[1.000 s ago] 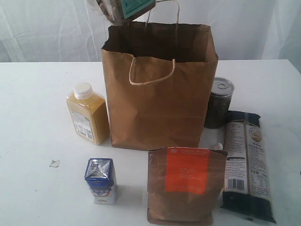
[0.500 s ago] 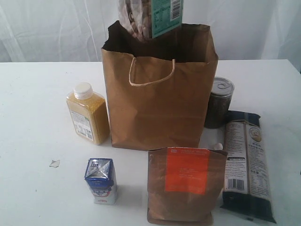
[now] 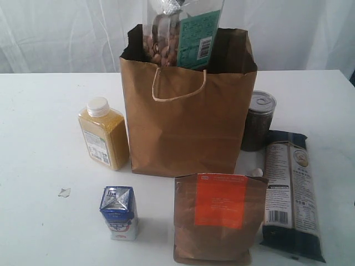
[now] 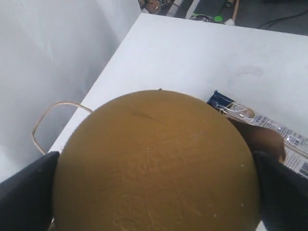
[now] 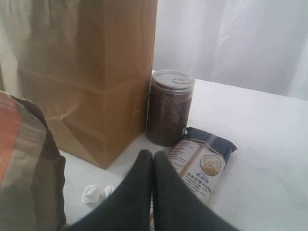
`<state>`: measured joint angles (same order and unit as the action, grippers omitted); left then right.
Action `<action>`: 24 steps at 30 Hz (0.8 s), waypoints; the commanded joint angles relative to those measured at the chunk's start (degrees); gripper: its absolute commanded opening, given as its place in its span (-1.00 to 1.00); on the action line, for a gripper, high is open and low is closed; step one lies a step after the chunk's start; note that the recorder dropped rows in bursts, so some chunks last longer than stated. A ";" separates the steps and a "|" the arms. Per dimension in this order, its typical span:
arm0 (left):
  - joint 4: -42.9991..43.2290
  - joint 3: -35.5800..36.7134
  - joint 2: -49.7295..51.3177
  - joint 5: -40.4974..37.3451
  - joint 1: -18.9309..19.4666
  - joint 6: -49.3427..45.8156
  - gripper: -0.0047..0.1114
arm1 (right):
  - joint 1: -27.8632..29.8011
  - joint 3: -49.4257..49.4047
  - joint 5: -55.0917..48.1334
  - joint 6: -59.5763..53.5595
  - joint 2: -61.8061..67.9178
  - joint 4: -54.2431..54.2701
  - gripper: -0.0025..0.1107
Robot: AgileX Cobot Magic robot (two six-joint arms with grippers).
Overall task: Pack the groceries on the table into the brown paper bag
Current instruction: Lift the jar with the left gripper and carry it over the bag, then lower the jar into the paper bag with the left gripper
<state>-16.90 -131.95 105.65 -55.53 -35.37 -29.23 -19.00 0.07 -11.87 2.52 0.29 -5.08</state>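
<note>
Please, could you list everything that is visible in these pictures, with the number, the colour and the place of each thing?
Sides are as seen in the exterior view.
table: one, white, under everything
bag: one, brown, upright in the middle
jar: one, clear with teal label and tan lid, partly inside the bag's mouth
bottle: one, yellow with white cap, left of the bag
carton: one, blue and white, front left
pouch: one, brown with orange label, in front of the bag
tin: one, dark, right of the bag
noodle packet: one, dark blue, lying in front of the tin
scrap: one, pale, left of the carton
wads: two, white, between pouch and noodle packet
left gripper: one, dark, gripping the jar's lid
right gripper: one, dark, shut, empty, near the noodle packet
</note>
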 commanded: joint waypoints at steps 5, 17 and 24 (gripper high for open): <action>-4.66 -0.74 1.01 -2.78 -0.17 -4.52 -0.92 | 0.23 -0.07 0.33 0.24 -0.29 -0.18 -0.96; -3.35 -0.74 2.96 -3.07 0.18 -5.75 -0.92 | 0.23 -0.07 0.33 0.24 -0.29 -0.18 -0.96; -4.46 -0.62 4.09 -3.25 0.96 -6.82 -0.92 | 0.23 -0.07 0.33 0.24 -0.29 -0.18 -0.96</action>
<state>-19.60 -131.95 110.26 -59.50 -34.62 -35.41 -19.00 0.07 -11.87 2.52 0.29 -4.99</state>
